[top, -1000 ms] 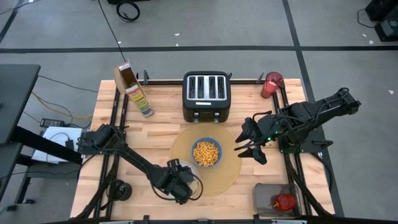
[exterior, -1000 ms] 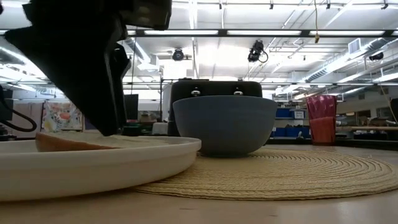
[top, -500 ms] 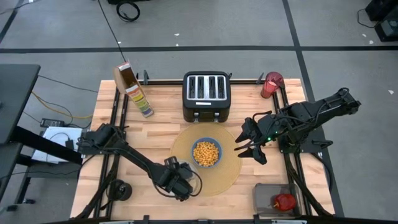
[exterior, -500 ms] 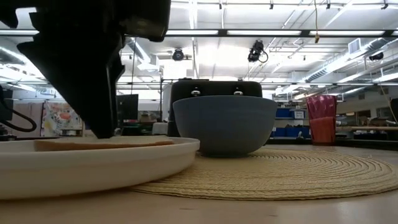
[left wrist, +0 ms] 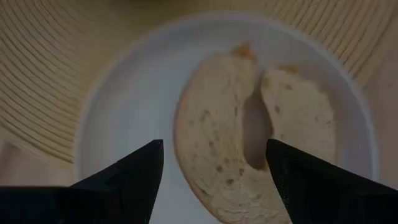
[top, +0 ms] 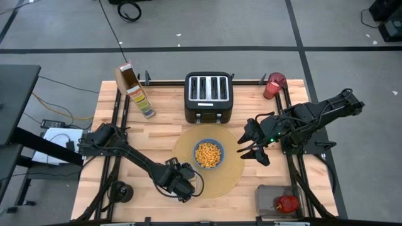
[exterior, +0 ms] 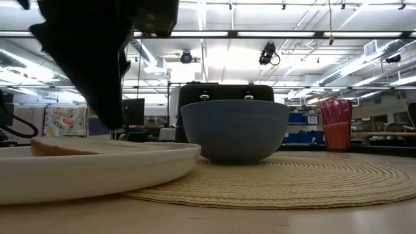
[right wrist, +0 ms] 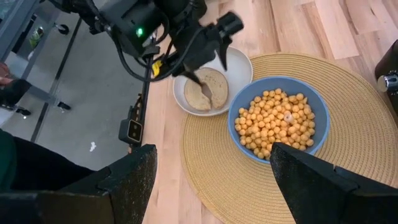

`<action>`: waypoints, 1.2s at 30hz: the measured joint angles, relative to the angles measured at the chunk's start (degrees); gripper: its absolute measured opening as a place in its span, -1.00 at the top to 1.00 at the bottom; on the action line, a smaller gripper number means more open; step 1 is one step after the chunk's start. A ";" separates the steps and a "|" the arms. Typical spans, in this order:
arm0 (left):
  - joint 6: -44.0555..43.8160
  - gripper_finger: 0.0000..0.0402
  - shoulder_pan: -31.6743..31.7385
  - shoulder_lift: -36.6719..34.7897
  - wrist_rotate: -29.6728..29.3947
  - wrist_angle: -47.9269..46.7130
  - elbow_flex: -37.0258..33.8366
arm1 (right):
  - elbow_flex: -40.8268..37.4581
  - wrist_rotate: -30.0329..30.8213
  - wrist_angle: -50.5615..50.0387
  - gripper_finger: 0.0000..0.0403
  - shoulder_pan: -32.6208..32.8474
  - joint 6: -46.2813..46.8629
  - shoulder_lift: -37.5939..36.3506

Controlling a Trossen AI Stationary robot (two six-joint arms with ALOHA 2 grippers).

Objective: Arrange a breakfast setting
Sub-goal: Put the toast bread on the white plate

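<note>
While my left gripper [top: 183,188] hangs unclenched over the plate [right wrist: 239,65] with bread, the bowl [top: 208,154] sits on the placemat [top: 233,177]; apple [top: 287,203], cup [top: 274,84] remain, right gripper [top: 252,147] empty.

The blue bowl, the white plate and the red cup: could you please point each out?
blue bowl [right wrist: 275,126], right wrist view, cereal inside.
white plate [left wrist: 130,118], left wrist view, bare surface.
red cup [top: 274,85], high view, its body.

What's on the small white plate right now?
Two pieces of bread lie on the small white plate. The open left gripper hangs just above, hiding the plate's near edge.
</note>
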 joint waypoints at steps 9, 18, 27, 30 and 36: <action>-4.93 -0.44 1.14 0.85 1.21 -0.99 -0.04 | 0.00 -0.02 -0.10 -0.57 0.00 0.00 0.00; -6.54 -0.56 2.09 0.85 4.99 0.26 -0.07 | 0.00 -0.37 -0.14 -0.57 0.00 0.00 0.00; -6.88 -0.66 2.60 1.41 7.58 0.30 -0.07 | 0.00 -0.37 -0.22 -0.57 0.00 -0.04 0.00; -6.88 -0.66 2.84 1.46 8.31 0.05 -0.07 | 0.00 -0.37 -0.26 -0.57 0.01 -0.38 0.00; -6.65 -0.65 3.47 1.47 9.31 -1.48 -0.07 | 0.00 -0.49 -0.34 -0.57 0.02 -0.44 0.00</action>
